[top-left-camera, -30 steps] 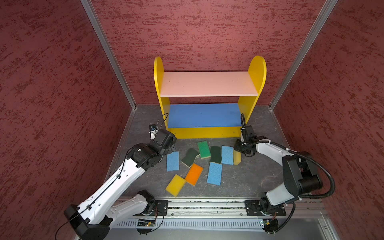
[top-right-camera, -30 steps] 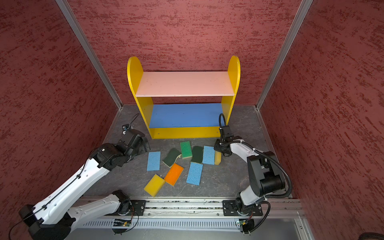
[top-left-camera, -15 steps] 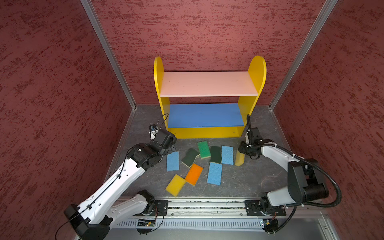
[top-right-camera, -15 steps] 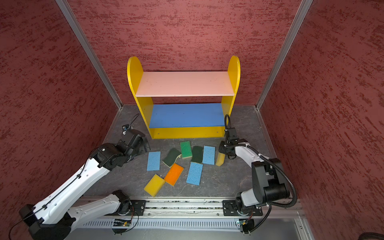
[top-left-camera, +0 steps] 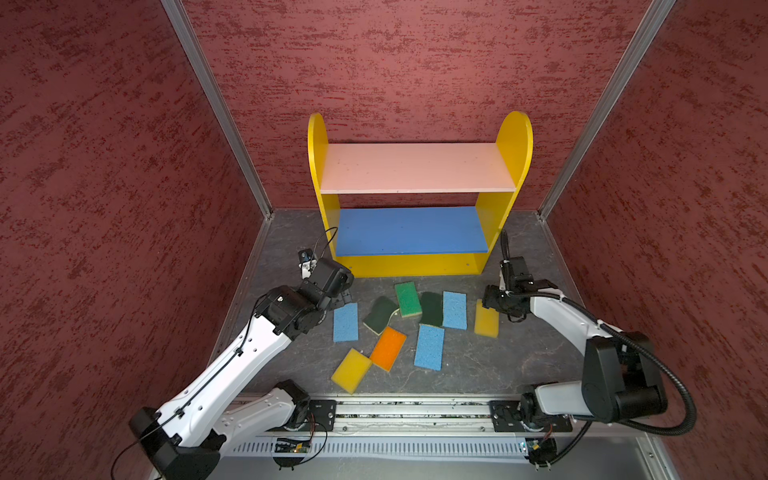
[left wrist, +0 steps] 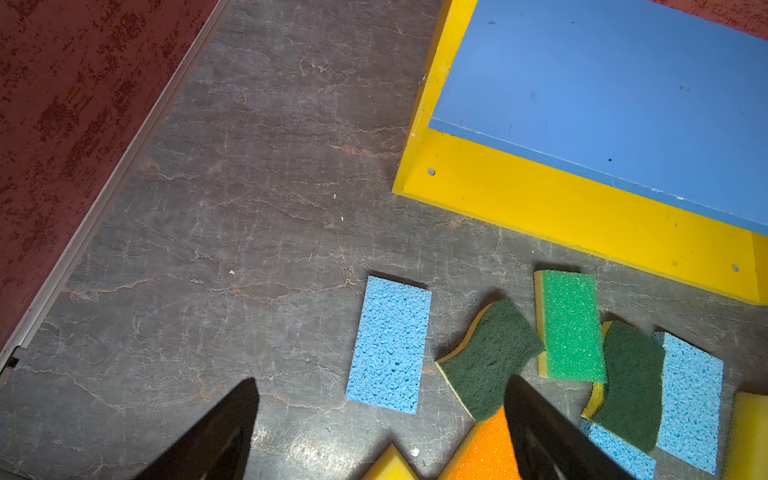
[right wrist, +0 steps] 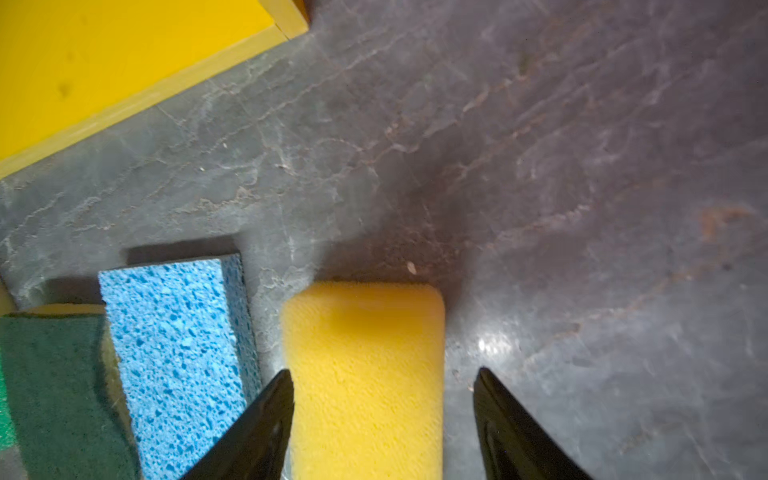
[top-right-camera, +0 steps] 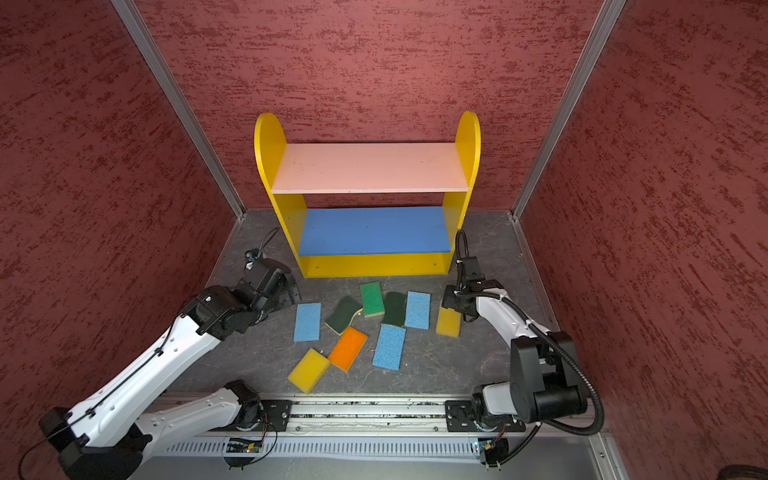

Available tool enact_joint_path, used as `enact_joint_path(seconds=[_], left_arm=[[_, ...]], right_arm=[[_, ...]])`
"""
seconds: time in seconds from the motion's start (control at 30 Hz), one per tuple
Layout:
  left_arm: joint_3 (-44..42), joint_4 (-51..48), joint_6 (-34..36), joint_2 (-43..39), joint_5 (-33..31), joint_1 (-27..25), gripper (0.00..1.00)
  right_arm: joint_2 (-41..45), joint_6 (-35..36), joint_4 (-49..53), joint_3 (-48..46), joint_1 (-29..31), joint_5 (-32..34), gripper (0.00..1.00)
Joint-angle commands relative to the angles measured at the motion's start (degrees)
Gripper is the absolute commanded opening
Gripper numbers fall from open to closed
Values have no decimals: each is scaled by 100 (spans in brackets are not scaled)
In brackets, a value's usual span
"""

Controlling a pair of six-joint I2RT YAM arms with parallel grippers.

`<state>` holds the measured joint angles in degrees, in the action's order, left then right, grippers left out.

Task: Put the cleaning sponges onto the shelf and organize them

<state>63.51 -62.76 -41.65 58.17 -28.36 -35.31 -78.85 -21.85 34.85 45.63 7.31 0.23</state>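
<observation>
**A:** Where are the cleaning sponges?

**B:** All nine lie on the tabletop (top-left-camera: 519, 365), in front of the shelf (top-left-camera: 415, 264).

**A:** And the right hand (right wrist: 383, 369)?

**B:** Its jaws stand apart, straddling the yellow sponge (top-left-camera: 486, 320) off the shelf's front right corner. One finger (right wrist: 257, 428) meets the foam's side; the other stands clear.

**A:** The left hand (left wrist: 382, 378)?

**B:** Its jaws are spread wide and hold nothing. It is off the shelf's front left corner, beside a light blue sponge (top-left-camera: 345, 322).

**A:** The others?

**B:** Nearest the shelf, a green-topped sponge (top-left-camera: 407, 299) sits between two dark green scourers (top-left-camera: 380, 314) (top-left-camera: 431, 309), with a second blue sponge (top-left-camera: 454, 309) alongside. Farther from the shelf lie the orange sponge (top-left-camera: 387, 348), another yellow one (top-left-camera: 352, 370) and a third blue one (top-left-camera: 429, 347).
</observation>
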Motion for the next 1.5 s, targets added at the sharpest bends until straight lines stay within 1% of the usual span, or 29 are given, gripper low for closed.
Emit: enact_joint_path(seconds=[0.0, 0.1, 0.23, 0.3, 0.5, 0.6, 0.77, 0.87, 1.07, 1.17, 1.47], left_arm=[[31, 95, -44, -9, 70, -25, 93], [7, 67, -54, -59, 129, -45, 94], [-54, 54, -76, -198, 109, -47, 96], [-86, 86, -64, -244, 99, -47, 97], [-95, 129, -28, -214, 234, -42, 98], [-118, 116, -28, -302, 252, -47, 98], [-156, 90, 5, -442, 227, -37, 100], [-169, 80, 8, -430, 226, -22, 99], [-215, 139, -19, -421, 299, 11, 99], [-223, 159, -19, -430, 331, 32, 99], [-300, 168, -17, -430, 399, 144, 99]], right_arm=[[125, 20, 245, -38, -39, 197, 72], [172, -52, 254, -125, -27, 92, 75], [614, -372, 187, -348, 53, -23, 79], [809, -548, 169, -425, 209, 26, 81], [826, -977, -26, -543, 824, -23, 83], [871, -1148, -37, -658, 902, 66, 83], [971, -1269, 317, -687, 982, 408, 85], [1075, -1354, 387, -743, 1032, 455, 86], [966, -1476, 248, -954, 1211, 442, 88], [853, -1507, 204, -966, 1315, 548, 88], [490, -1471, 25, -1059, 1343, 687, 89]])
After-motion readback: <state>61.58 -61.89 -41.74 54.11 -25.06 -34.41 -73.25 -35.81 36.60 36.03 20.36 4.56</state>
